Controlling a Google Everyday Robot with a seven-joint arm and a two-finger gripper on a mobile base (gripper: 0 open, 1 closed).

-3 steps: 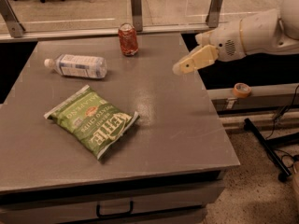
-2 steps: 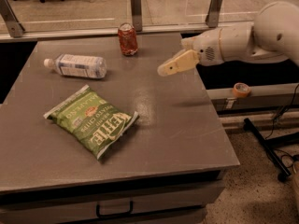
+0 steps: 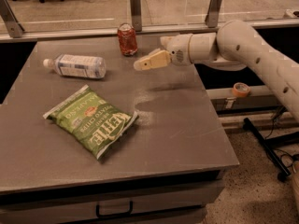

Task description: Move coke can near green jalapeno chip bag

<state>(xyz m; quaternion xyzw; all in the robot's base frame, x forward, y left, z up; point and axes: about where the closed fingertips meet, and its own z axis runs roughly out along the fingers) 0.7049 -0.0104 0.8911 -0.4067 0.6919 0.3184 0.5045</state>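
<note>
The coke can (image 3: pixel 127 39) is small and red with a silver top. It stands upright at the far edge of the grey table (image 3: pixel 187 125). The green jalapeno chip bag (image 3: pixel 92 120) lies flat near the table's front left, with white "Kettle" lettering. My gripper (image 3: pixel 139 65) hangs over the table just right of and in front of the can, pointing left toward it, and holds nothing. The bag lies well in front of the can and the gripper.
A clear plastic water bottle (image 3: pixel 75 66) lies on its side left of the can. A glass barrier with metal posts (image 3: pixel 135 6) runs behind the table. A roll of tape (image 3: pixel 240 88) sits on a ledge at the right. The table's right edge drops to the floor.
My arm has swung left across the table, bringing the gripper from the right edge to close beside the can. The can, bottle and bag have not moved.
</note>
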